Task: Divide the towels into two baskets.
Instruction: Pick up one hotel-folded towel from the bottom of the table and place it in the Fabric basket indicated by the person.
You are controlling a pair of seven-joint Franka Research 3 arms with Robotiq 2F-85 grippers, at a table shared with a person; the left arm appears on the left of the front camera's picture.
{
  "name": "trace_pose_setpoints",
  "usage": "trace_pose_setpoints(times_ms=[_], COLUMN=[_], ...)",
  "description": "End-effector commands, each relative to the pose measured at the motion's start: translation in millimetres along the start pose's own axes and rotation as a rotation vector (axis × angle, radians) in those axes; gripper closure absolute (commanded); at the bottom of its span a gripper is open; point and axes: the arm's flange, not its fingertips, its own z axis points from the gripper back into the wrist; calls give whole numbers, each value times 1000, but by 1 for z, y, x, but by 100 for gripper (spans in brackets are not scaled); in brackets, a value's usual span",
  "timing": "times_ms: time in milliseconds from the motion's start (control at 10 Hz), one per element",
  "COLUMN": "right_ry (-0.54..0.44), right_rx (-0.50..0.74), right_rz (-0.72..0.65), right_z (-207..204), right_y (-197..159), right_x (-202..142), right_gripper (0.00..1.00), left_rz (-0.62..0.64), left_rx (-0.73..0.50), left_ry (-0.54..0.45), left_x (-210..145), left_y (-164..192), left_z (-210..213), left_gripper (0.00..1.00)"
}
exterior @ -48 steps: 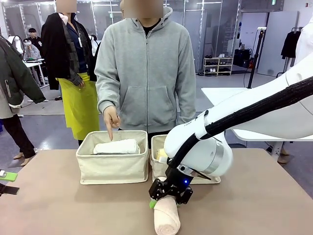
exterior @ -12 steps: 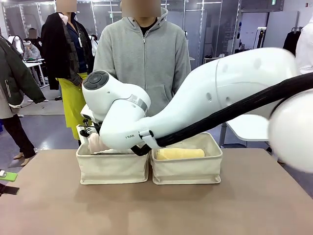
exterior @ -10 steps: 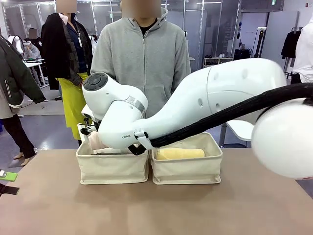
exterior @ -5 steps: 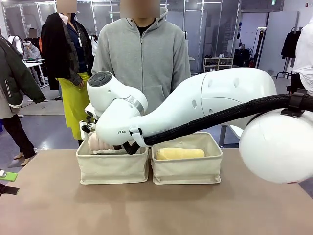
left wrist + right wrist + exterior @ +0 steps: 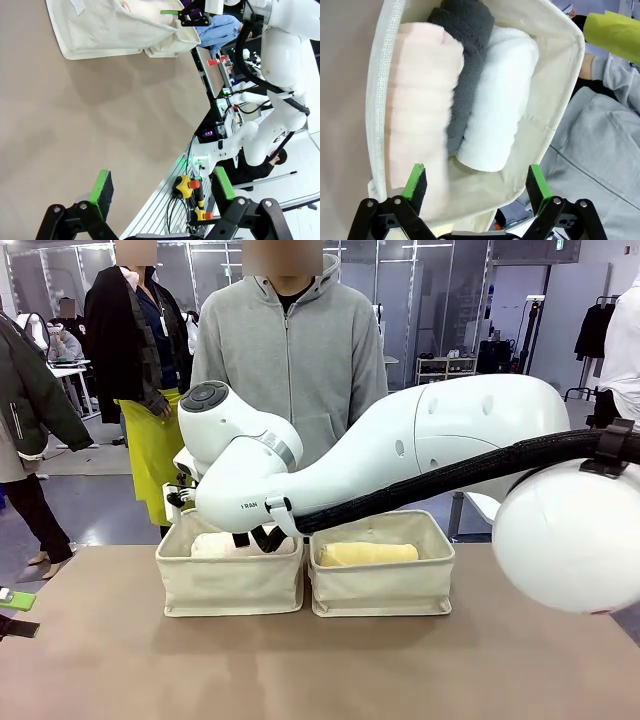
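Right gripper (image 5: 476, 182) just released, jaws spread above left basket (image 5: 374, 100). Peach towel (image 5: 417, 110) now lies inside beside grey towel (image 5: 465, 65) and white towel (image 5: 500, 110). Yellow towel (image 5: 366, 553) sits alone in right basket (image 5: 385, 592); you judge split uneven. Left gripper (image 5: 162, 187) open, empty.

A tan counter (image 5: 120, 660) spreads bare below the jaws. Beyond it, a grey floor (image 5: 95, 495) runs to glass partition walls (image 5: 430, 300) under bright, even light. A low shelf rack (image 5: 445, 373) stands at the back, with a white table (image 5: 450, 432) nearer and dark coats on a rail (image 5: 597, 328) at the far right.
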Motion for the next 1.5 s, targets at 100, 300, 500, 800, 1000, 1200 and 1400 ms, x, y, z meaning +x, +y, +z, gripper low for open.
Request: trace_pose_setpoints(times_ms=[100, 300, 500, 800, 1000, 1200, 1400], right_ry=[0, 0, 0, 0, 0, -3, -87], right_rx=[0, 0, 0, 0, 0, 7, 25], right_rz=[0, 0, 0, 0, 0, -7, -92], right_z=[0, 0, 0, 0, 0, -2, 39], right_y=[0, 0, 0, 0, 0, 0, 14], right_x=[0, 0, 0, 0, 0, -3, -22], right_gripper=[0, 0, 0, 0, 0, 0, 0], left_rz=[-9, -9, -9, -9, -9, -9, -9], left_rx=[-12, -12, -12, -12, -12, -12, -12], left_ry=[-15, -15, -15, -15, -15, -15, -15], left_x=[0, 0, 0, 0, 0, 0, 0], left_y=[-3, -3, -3, -3, -3, -3, -3], left_z=[2, 2, 2, 2, 2, 2, 2], left_gripper=[0, 0, 0, 0, 0, 0, 0])
